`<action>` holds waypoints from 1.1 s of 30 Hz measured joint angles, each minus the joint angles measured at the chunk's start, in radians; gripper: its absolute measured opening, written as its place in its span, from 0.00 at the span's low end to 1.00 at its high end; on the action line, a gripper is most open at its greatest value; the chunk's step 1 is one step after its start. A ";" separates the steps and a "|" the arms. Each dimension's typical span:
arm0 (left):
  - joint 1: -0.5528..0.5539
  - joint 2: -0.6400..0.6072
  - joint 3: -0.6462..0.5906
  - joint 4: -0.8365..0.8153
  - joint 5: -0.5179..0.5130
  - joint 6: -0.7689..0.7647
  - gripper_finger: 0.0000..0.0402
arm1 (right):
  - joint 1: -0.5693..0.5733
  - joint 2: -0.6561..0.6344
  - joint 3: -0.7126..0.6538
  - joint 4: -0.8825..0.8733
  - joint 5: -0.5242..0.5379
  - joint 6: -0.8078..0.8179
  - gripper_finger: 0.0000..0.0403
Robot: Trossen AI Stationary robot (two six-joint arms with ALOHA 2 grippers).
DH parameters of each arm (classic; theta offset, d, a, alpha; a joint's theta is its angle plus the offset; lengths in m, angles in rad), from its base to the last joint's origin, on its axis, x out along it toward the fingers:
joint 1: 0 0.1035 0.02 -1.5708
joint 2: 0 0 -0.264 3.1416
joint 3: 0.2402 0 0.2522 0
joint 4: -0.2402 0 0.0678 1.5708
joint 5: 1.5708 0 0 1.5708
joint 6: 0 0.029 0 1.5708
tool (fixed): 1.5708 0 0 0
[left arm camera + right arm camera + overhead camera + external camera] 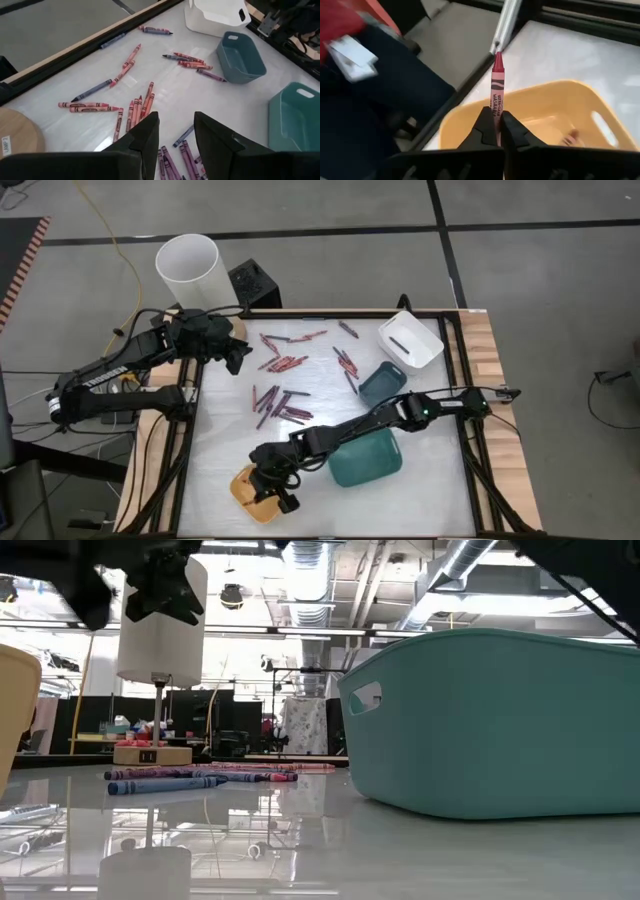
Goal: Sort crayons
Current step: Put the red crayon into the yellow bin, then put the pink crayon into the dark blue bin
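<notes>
Many crayons lie flat on the white table: a red and pink cluster point(285, 364), a purple and dark one point(280, 402), and more point(346, 362) near the small teal tray point(382, 383). My right gripper point(272, 486) reaches over the yellow tray point(245, 488) at the near left, shut on a red crayon point(497, 82). At the table's far left my left gripper point(176, 131) hangs open above the crayons point(136, 106), with nothing between its fingers. My right gripper pinches the red crayon's back part point(497, 111) between its two fingers. The crayon runs along the fingers and sticks out well past their free ends, tip forward. It is lifted clear, slanting over the yellow tray's rim point(470, 106).
A large teal tray point(366, 458) stands beside the yellow one under my right arm. A white tray point(410, 340) sits at the far right. A white cylinder lamp point(190, 268) on a wooden base stands at the far left corner. Black rails edge the table.
</notes>
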 joint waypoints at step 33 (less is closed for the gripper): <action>0.000 0.000 0.000 -0.002 0.000 0.012 0.28 | -0.096 -0.027 0.001 -0.141 0.042 0.058 0.17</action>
